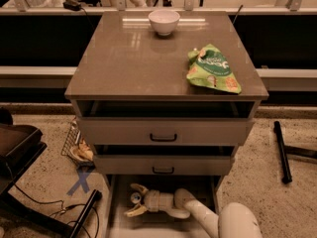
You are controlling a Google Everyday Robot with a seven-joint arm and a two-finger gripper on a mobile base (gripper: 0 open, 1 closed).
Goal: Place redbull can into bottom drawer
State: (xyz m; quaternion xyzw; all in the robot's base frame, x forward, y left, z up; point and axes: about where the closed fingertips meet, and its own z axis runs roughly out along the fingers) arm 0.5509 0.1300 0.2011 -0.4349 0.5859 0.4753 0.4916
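Observation:
The redbull can (135, 198) stands in the bottom drawer (117, 221), which is pulled out at the foot of the cabinet. Only its silver top and a bit of blue side show. My gripper (132, 200) reaches into the drawer from the lower right, its white arm (198, 216) lying along the drawer. Its two tan fingers (140, 188) are spread on either side of the can, wider than the can, so the gripper looks open around it.
Two upper drawers with black handles (163, 137) stand slightly open. A white bowl (164, 22) and a green snack bag (213, 70) lie on the cabinet top. A dark chair base and cables (29, 182) lie at the left, a black bar (281, 151) at the right.

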